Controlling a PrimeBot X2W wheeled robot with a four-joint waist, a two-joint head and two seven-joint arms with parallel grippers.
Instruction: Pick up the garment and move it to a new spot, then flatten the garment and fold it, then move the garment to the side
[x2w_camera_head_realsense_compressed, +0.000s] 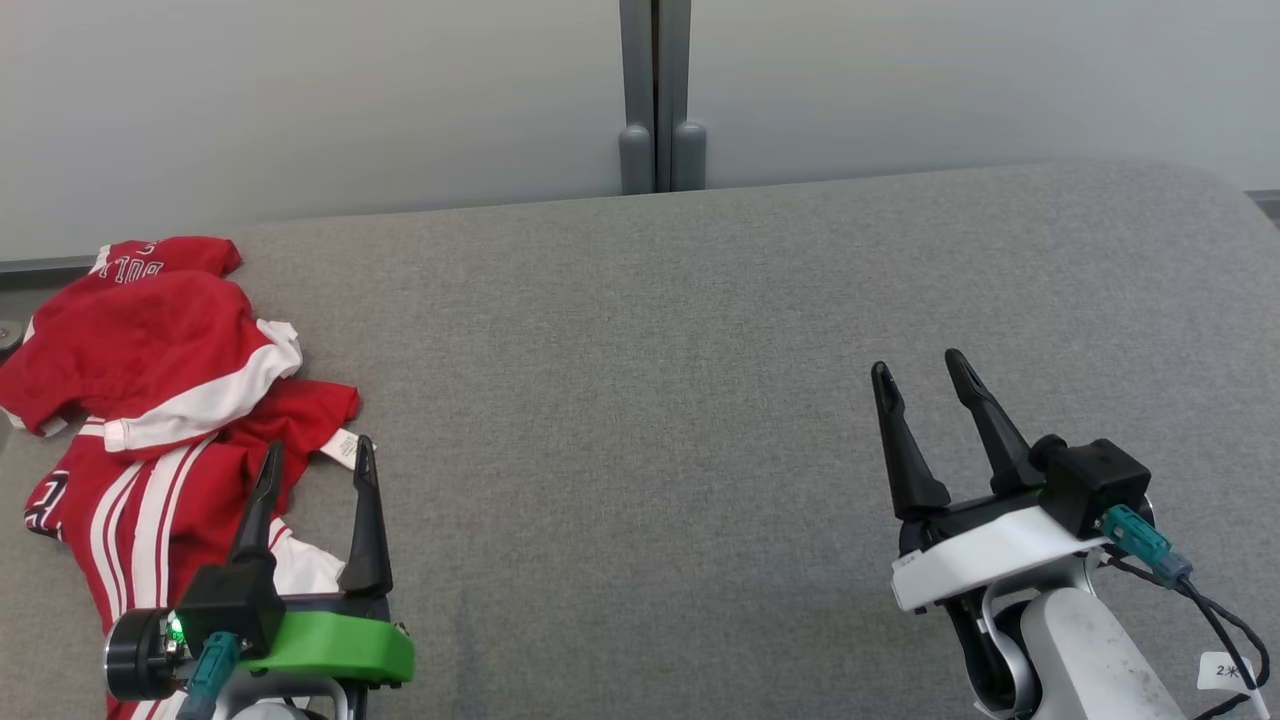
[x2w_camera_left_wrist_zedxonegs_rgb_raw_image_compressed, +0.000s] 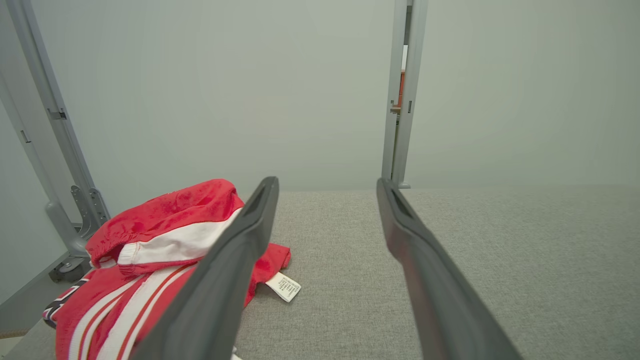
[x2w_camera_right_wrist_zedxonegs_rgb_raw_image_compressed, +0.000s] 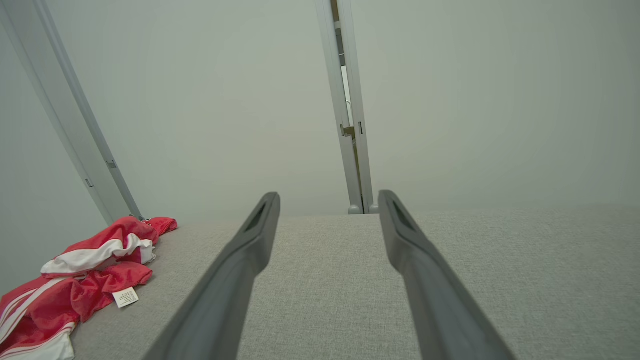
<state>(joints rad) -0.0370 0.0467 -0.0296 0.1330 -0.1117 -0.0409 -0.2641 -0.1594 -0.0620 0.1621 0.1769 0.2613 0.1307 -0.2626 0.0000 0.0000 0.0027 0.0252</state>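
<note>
A crumpled red garment (x2w_camera_head_realsense_compressed: 140, 340) with white stripes is being shown heaped at the far left of the grey padded table (x2w_camera_head_realsense_compressed: 650, 400). Its upper part is reaching toward the back edge, and its striped part is running down toward the near edge. A white care label (x2w_camera_head_realsense_compressed: 341, 448) is lying at the garment's right fringe. The left gripper (x2w_camera_head_realsense_compressed: 318, 447), carried on a green bracket (x2w_camera_head_realsense_compressed: 335, 645), is being held partly over the striped cloth. Its two dark fingers (x2w_camera_head_realsense_compressed: 365, 520) are spread wide with nothing caught between them, and they are not touching the fabric. In the left wrist view, one finger is overlapping the red cloth while the other is pointing across bare table. Farther right, a grey post (x2w_camera_head_realsense_compressed: 655, 100) is dividing the pale partition panels (x2w_camera_head_realsense_compressed: 300, 100) behind the table. At the right, the right gripper (x2w_camera_head_realsense_compressed: 918, 364) is being held over bare grey surface, well apart from the garment, jaws likewise fully parted and gripping nothing.
</note>
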